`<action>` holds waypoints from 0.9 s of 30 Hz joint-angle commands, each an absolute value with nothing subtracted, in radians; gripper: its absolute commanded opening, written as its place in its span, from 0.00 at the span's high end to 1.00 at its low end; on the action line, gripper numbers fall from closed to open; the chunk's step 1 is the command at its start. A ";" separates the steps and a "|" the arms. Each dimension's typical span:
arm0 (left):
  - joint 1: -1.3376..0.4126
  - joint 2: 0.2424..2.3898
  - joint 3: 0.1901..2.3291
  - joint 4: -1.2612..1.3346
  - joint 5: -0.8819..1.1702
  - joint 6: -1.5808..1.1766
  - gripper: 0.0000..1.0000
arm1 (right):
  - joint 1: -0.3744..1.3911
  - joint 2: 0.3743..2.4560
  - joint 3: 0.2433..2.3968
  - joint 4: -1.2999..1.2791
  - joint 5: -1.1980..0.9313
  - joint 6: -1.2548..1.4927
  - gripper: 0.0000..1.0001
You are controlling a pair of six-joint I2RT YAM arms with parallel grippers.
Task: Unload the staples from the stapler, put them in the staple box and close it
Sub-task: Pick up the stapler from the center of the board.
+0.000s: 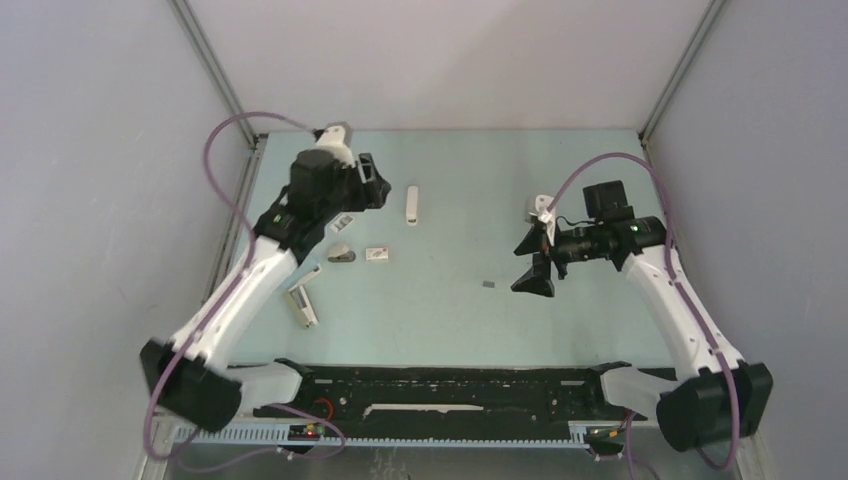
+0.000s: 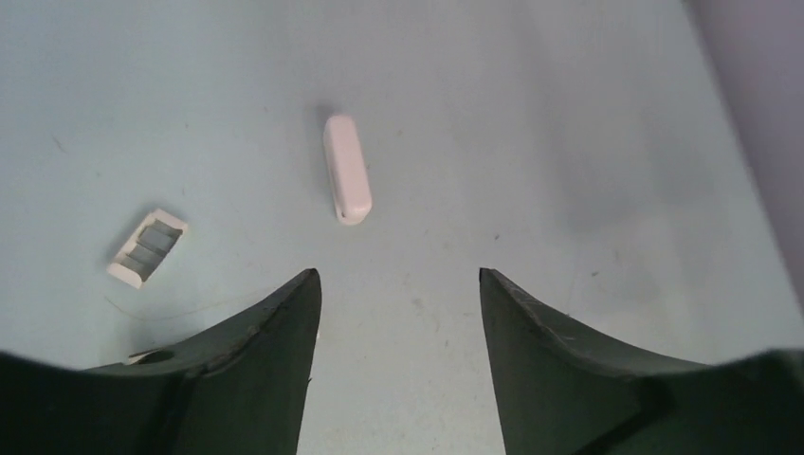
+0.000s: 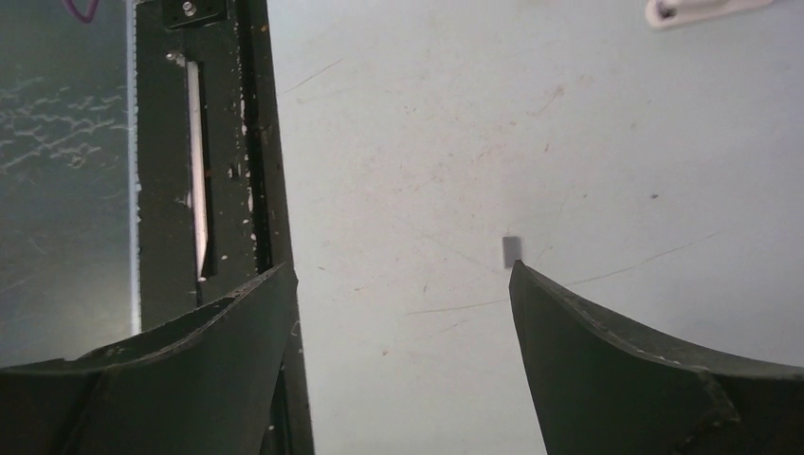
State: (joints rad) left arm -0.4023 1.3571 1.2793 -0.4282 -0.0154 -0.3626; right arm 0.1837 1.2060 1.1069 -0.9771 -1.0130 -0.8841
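Note:
The small grey-beige stapler [image 1: 341,253] lies on the pale green table, left of centre. A tiny grey strip of staples [image 1: 488,284] lies alone mid-table; in the right wrist view the strip [image 3: 512,250] sits just off my right fingertip. My left gripper [image 1: 383,185] hovers behind the stapler with its jaws open and empty, bare table showing between them in the left wrist view [image 2: 398,275]. My right gripper [image 1: 528,262] is open just right of the staple strip, with nothing between its fingers [image 3: 403,268].
A slim white stapler [image 1: 412,205] [image 2: 346,171] lies ahead of the left gripper. An open white box with grey strips [image 2: 147,248] [image 1: 343,222] and a closed white box [image 1: 377,256] sit near the stapler. Another stapler [image 1: 303,303] lies open near the left arm. The black base rail [image 3: 199,161] lines the near edge.

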 commanded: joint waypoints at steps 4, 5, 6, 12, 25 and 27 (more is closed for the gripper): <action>-0.395 0.966 0.881 -0.131 -0.013 -0.366 0.22 | 0.209 1.036 1.021 -0.800 -1.019 -0.885 0.01; -0.394 0.929 0.843 -0.115 -0.023 -0.380 0.19 | 0.214 1.036 1.021 -0.794 -1.017 -0.872 0.01; -0.394 0.894 0.803 -0.109 -0.040 -0.397 0.16 | 0.216 1.039 1.023 -0.792 -1.019 -0.864 0.00; -0.392 0.688 0.569 -0.046 -0.193 -0.474 0.00 | 0.229 1.054 1.028 -0.743 -1.107 -0.771 0.00; -0.392 0.525 0.307 0.143 -0.062 -0.604 0.00 | 0.253 1.170 1.028 -0.758 -0.972 -0.738 0.00; -0.392 0.542 0.305 0.146 -0.047 -0.618 0.00 | 0.253 1.176 1.027 -0.766 -0.969 -0.745 0.00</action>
State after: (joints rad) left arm -0.3965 0.5217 0.3267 0.0681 -0.0921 -0.5762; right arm 0.2493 1.1748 1.0256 -0.7624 -0.9836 -0.7517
